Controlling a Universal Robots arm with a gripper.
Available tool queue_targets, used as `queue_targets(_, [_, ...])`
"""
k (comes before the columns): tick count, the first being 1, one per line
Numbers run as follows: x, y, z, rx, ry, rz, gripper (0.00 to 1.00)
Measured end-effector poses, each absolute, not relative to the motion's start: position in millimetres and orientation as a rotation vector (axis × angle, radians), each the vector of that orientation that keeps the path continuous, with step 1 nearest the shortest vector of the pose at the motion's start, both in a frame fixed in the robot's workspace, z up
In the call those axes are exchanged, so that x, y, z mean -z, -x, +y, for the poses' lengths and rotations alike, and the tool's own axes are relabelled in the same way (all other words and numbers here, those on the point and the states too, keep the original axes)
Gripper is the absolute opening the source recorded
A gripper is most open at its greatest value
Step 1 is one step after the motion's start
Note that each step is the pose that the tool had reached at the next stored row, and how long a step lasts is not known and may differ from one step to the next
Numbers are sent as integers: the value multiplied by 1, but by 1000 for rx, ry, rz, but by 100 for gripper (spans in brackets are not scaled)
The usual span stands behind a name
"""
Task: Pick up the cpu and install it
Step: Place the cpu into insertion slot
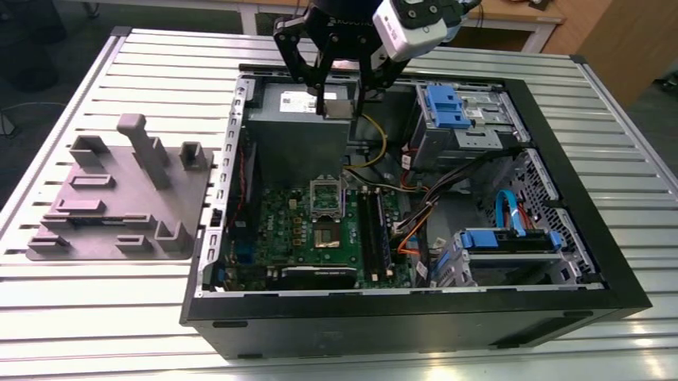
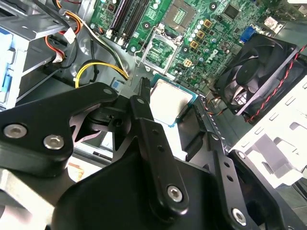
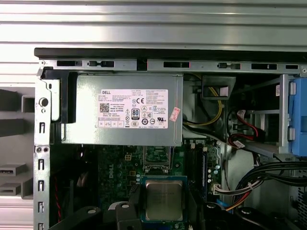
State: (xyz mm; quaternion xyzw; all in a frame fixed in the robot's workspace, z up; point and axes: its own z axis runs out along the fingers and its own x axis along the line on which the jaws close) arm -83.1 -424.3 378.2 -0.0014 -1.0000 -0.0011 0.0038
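Observation:
My gripper (image 1: 337,100) hangs over the back of the open computer case (image 1: 593,262), above the grey power-supply box (image 1: 297,131), and is shut on the cpu. The cpu (image 1: 337,105) is a small square chip with a silvery top, held flat by its edges between the two black fingers (image 2: 142,103). It shows in both wrist views (image 2: 169,98) (image 3: 164,199). The metal-framed socket (image 1: 326,235) sits on the green motherboard (image 1: 281,222), its load plate (image 1: 326,193) flipped open toward the power supply. The socket (image 2: 183,14) lies some way ahead of the held chip.
A black fan (image 2: 254,72) stands by the motherboard. Yellow, orange and black cables (image 1: 418,214) run between the board and the blue drive cages (image 1: 450,107) (image 1: 509,238). Memory slots (image 1: 371,218) flank the socket. A grey fixture tray (image 1: 117,198) lies on the slatted table at the exterior view's left.

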Motion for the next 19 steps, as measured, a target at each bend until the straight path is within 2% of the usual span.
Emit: queue_targets(19, [-374, 83, -425, 4, 4, -3134, 47])
